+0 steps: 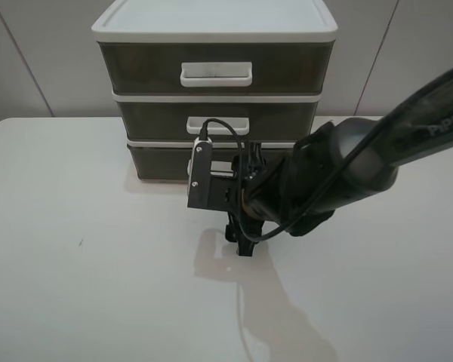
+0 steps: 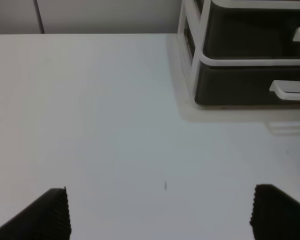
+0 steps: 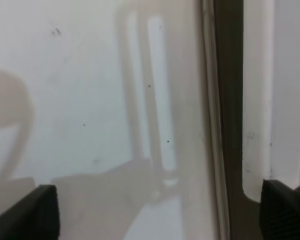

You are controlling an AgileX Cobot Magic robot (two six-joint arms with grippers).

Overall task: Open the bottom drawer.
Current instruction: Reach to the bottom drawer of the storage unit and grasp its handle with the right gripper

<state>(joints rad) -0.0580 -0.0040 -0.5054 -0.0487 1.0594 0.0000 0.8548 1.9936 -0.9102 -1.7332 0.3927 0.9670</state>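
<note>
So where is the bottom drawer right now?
In the exterior high view the bottom drawer is lowest in the white unit at the back of the table, directly behind the right gripper.

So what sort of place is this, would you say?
Most likely a robot lab or test bench rather than a home: a bare white table, plain pale wall panels behind it, and a black robot arm working at a lone three-drawer desktop unit.
</note>
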